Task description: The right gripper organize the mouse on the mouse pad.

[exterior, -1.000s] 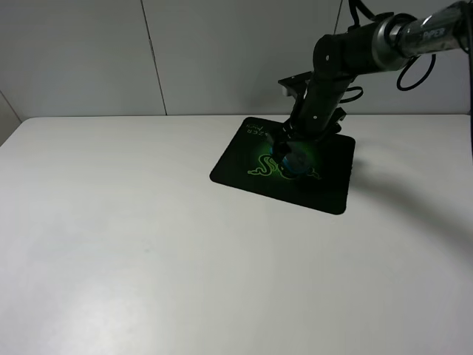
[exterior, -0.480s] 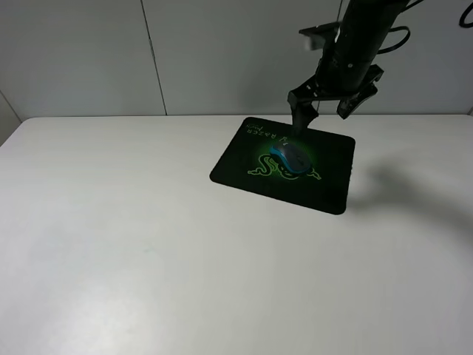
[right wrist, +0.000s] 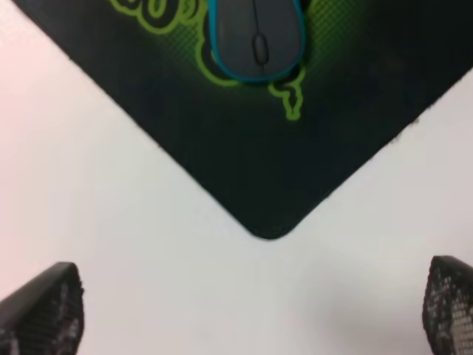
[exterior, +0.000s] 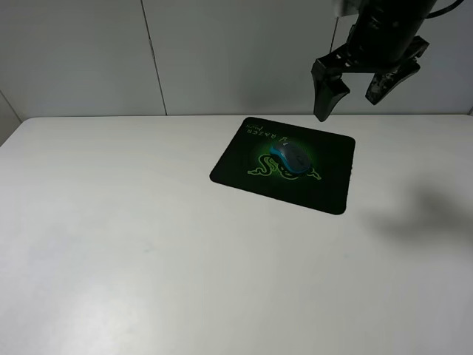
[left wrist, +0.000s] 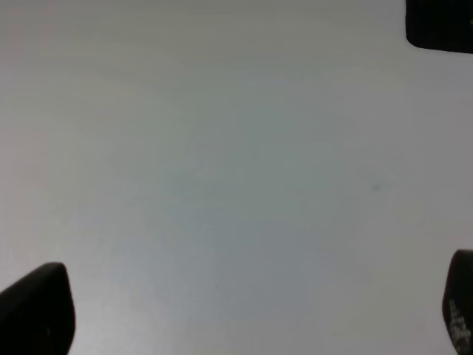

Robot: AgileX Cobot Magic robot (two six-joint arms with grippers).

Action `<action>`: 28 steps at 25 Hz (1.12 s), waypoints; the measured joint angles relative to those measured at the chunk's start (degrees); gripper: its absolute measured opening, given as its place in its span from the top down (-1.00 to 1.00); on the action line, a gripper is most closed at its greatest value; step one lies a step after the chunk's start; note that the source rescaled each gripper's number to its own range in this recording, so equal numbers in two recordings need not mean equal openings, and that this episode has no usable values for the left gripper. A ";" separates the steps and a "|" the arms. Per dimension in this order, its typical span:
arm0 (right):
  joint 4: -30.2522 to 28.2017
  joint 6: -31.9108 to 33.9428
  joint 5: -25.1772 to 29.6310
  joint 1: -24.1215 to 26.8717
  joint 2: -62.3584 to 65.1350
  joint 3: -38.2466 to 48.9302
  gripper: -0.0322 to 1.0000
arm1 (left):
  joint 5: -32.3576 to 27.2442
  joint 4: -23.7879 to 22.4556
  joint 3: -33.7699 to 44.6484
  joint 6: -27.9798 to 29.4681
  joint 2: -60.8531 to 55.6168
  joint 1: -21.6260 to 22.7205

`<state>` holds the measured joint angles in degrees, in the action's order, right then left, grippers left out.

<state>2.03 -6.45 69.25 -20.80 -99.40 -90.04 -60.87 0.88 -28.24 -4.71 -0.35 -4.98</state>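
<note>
Left of the exterior high frame: bare white desk (exterior: 148, 251), nothing on it. My left tool (left wrist: 236, 310) shows only in its wrist view, two dark tips at the lower corners w/ desk between them, so it's spread and idle.

Centre-right: the mouse pad (exterior: 325, 188) lies flat, and the mouse (exterior: 290, 157) sits on its green logo, approx. mid-pad, touching nothing else. Right wrist view confirms: mouse (right wrist: 257, 38) on the logo, pad corner (right wrist: 266, 214) below it.

Upper right: my right tool (exterior: 355, 97) is spread wide, empty. A sec ago it was down at the mouse; half a sec ago just above it; now it's lifted well clear, toward the top edge. I judge the placing done, retreat only left.
</note>
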 joint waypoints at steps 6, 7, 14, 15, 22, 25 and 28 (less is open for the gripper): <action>1.03 0.66 0.12 0.00 9.51 8.99 -1.00 | 0.00 0.00 0.00 0.00 0.00 0.00; 1.08 0.66 0.19 0.00 11.50 10.70 -1.00 | 0.00 0.00 0.00 0.00 0.00 0.00; 1.08 0.66 0.25 0.00 25.65 21.14 -1.00 | 0.00 0.00 0.00 0.00 0.00 0.00; 1.08 0.68 0.25 0.00 27.83 22.62 -1.00 | 0.00 0.00 0.00 0.00 0.00 0.00; 1.08 0.68 0.35 0.00 43.13 32.21 -1.00 | 0.00 0.00 0.00 0.00 0.00 0.00; 1.08 0.73 0.35 0.00 50.46 36.42 -1.00 | 0.00 0.00 0.00 0.00 0.00 0.00; 1.08 0.84 0.42 0.00 58.30 40.98 -1.00 | 0.00 0.00 0.00 0.00 0.00 0.00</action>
<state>3.11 -5.61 69.67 -20.80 -41.10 -49.07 -60.87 0.88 -28.24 -4.71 -0.35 -4.98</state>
